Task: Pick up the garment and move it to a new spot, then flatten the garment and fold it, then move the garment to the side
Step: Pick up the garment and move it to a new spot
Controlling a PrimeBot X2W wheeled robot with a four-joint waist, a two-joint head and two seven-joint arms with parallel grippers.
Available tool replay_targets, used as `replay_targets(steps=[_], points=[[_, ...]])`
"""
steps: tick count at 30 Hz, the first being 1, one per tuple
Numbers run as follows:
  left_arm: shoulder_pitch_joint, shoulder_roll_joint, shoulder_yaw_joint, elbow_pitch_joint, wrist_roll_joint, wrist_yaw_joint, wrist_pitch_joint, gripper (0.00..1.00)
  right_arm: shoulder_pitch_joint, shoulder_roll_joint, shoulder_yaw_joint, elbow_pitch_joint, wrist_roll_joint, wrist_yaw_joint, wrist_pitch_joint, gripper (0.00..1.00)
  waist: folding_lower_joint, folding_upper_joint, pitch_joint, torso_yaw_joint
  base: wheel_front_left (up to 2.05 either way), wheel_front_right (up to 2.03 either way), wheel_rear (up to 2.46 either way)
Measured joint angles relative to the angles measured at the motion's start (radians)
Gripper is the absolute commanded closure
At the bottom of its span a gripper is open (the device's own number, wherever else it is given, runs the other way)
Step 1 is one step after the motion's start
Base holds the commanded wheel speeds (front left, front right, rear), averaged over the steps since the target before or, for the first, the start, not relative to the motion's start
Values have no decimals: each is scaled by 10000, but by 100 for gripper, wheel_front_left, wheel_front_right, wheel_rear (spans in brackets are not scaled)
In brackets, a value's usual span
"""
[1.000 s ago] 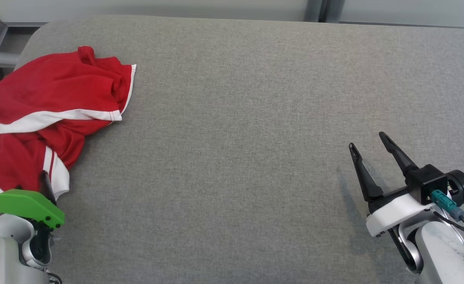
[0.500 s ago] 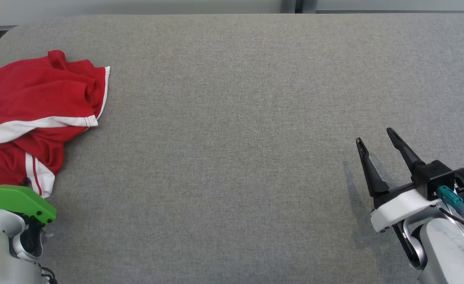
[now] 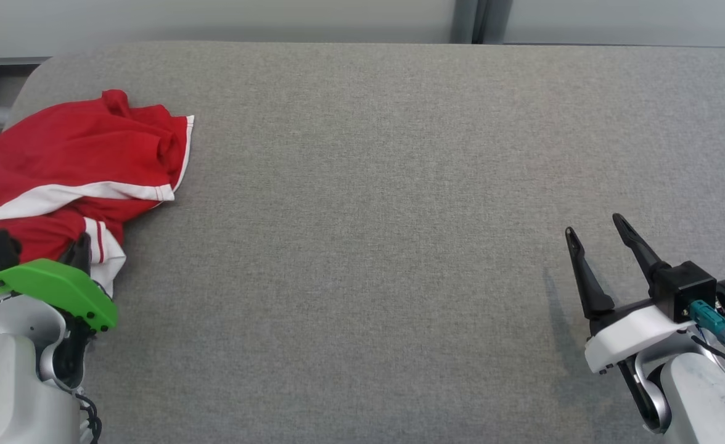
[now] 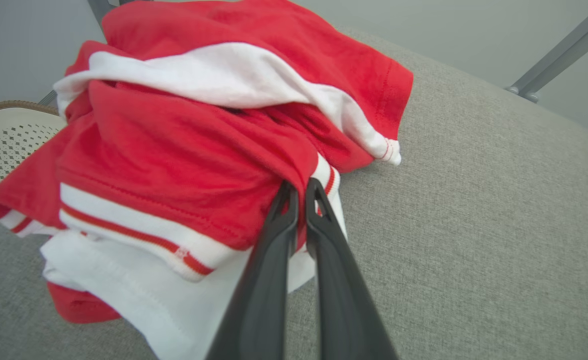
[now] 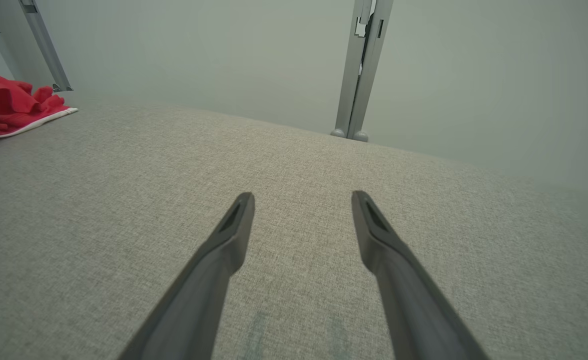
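Garment point(image 4: 184, 145) between tips of left claw point(image 4: 301, 190)

— What is laid on the table point(image 3: 362, 216)?
— A red garment point(image 3: 73, 160), bunched at the left, its near edge met by the left gripper point(image 3: 80, 251). The right gripper point(image 3: 593, 225) is held spread, well apart.

a bare lab or robot test room, by the look of it: a wide table point(image 3: 399, 185) covered in grey fabric, plain pale wall panels point(image 5: 199, 60) joined by grey metal posts point(image 5: 361, 70), and a perforated white basket point(image 4: 4, 145) beside the table.
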Motion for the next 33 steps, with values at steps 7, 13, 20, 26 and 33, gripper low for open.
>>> replay_targets(steps=[7,13,20,26,33], points=[[-208,-268,-756,-1425,-270,-253,523,100,224,205,-13,50,15,0,0,0,0,0,-310,367,0,0,0],[-987,8,-951,-3114,-514,-253,742,100,337,303,-4,113,38,0,0,0,0,0,-603,652,0,0,0],[-2342,349,-1214,-4757,-1243,-253,1695,100,569,575,171,253,58,13,0,0,0,0,-989,834,0,0,0],[-3544,828,-1354,-5806,-1417,-253,2550,100,617,734,280,276,58,17,0,0,0,0,-1198,722,0,0,0],[-4525,729,-1791,-6527,-2063,-253,3513,100,626,826,251,295,58,19,0,0,0,0,-1282,340,0,0,0]])
